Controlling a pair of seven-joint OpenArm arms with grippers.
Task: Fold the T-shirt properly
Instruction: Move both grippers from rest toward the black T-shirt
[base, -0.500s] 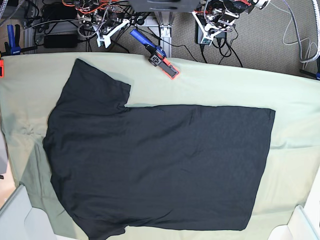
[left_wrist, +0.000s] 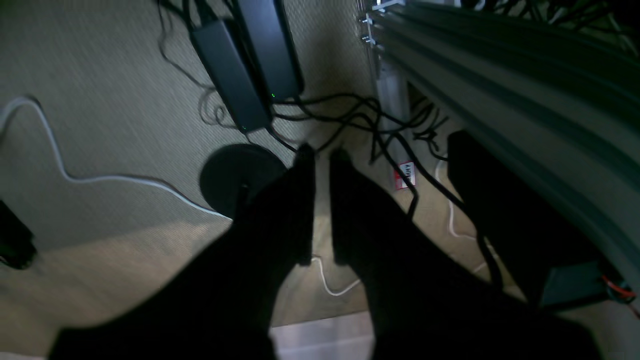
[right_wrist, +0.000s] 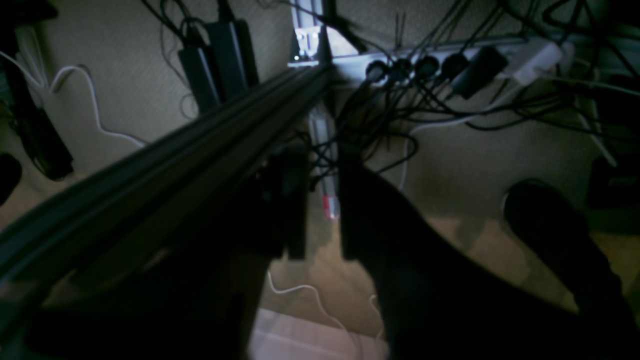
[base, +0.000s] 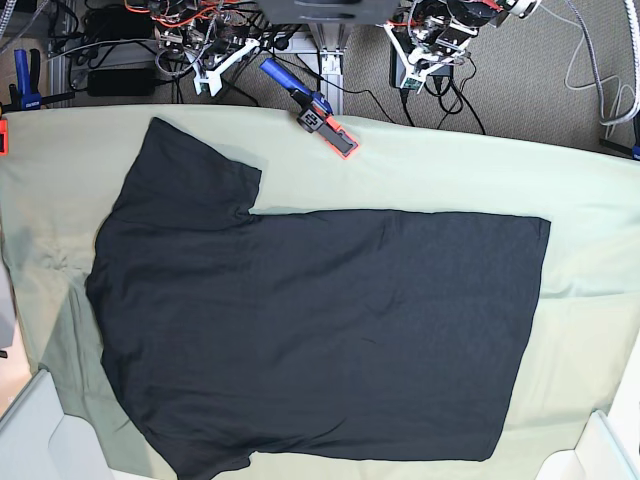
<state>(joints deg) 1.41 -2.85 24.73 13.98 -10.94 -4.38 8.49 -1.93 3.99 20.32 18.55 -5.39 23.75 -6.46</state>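
The black T-shirt lies flat, plain side up, on the pale green cloth. Its sleeves are at the left and its straight hem is at the right. One sleeve points to the far left corner. Both arms are pulled back beyond the table's far edge and neither touches the shirt. My left gripper is at the top right, and my right gripper is at the top left. In the wrist views the left gripper and the right gripper hang over the floor, jaws nearly together, holding nothing.
A blue and orange clamp lies on the table's far edge, just beyond the shirt. Another blue clamp is at the far left. White bins stand at the near left corner and near right corner. Cables and power bricks cover the floor behind.
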